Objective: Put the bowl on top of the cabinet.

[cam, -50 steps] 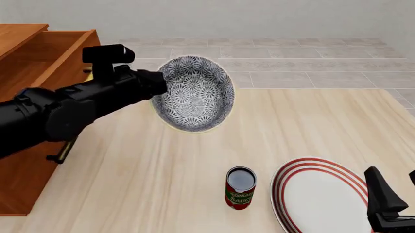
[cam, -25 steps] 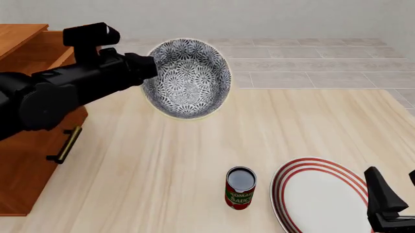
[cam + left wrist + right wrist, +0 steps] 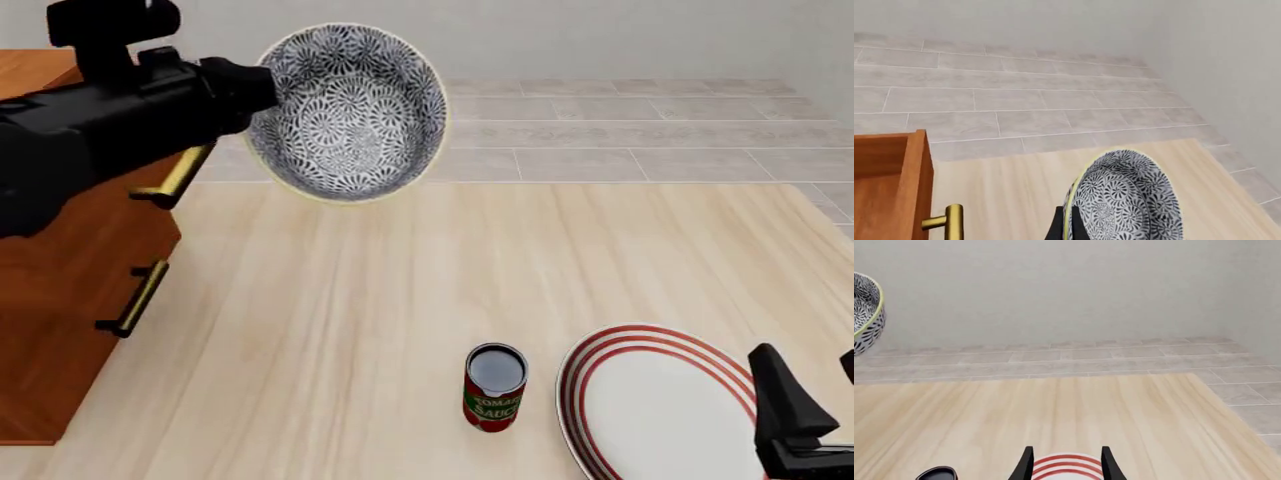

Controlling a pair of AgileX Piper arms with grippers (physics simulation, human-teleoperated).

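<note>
Pale tabletop (image 3: 400, 300) is carrying a can (image 3: 494, 386) and a plate (image 3: 661, 405). Left tool (image 3: 260, 90) is gripping the bowl (image 3: 350, 110) by its rim, tilted, high in the air beside the cabinet (image 3: 67, 270), probably to clear its top. Right tool (image 3: 1065, 462) is waiting opened above the plate.

A can (image 3: 495, 387) stands upright on the table (image 3: 400, 300), just left of a red-ringed white plate (image 3: 661, 405).
</note>
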